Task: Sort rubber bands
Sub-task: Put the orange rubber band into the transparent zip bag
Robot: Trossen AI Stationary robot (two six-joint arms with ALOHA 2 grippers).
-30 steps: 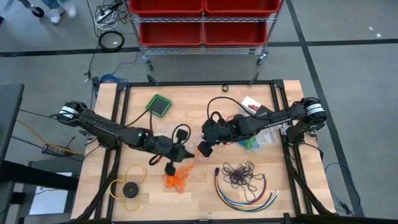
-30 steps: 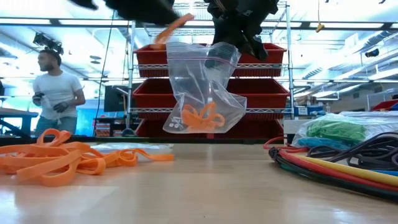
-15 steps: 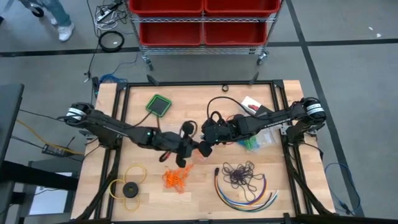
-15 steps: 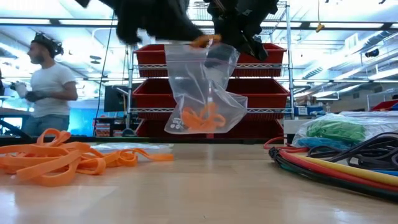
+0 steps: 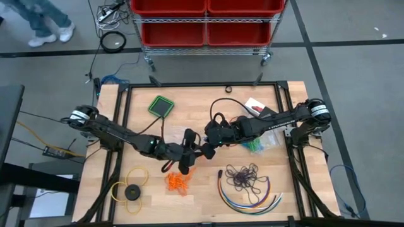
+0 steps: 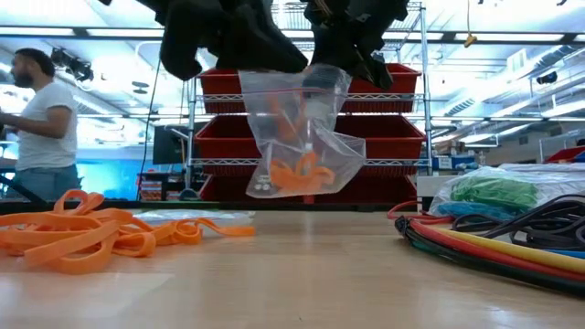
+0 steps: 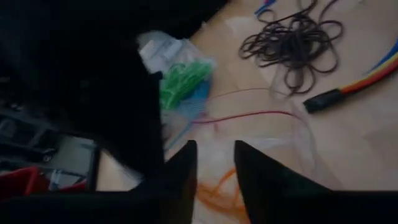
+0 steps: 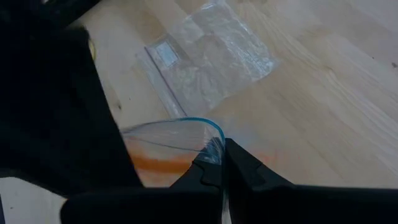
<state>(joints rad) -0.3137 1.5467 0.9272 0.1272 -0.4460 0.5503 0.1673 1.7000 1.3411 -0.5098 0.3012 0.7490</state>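
Note:
A clear zip bag hangs above the table with orange rubber bands in its bottom; my right gripper is shut on its rim. My left gripper stands open just above the bag's mouth, nothing between its fingers; more orange bands show below it. One orange band is partway down inside the bag. A loose orange pile lies on the table near the front. Dark purple bands lie to the right, and green ones sit in another bag. My right gripper pinches the bag's top rim between its two fingers, at the blue zip strip. The fingers slant down from the table's right side. The bag hangs below them, mouth up and open, lifted clear of the table.
An empty clear bag lies flat on the wood. Long multicoloured cables curve at the front right, a yellow ring with a black disc sits front left, and a green square sits far left. A person stands beyond the table.
My left gripper has moved toward the table's right and down to the bag's mouth, rolling as it went, and let go of an orange band, which has dropped inside the bag. The bag and my right gripper have kept still.

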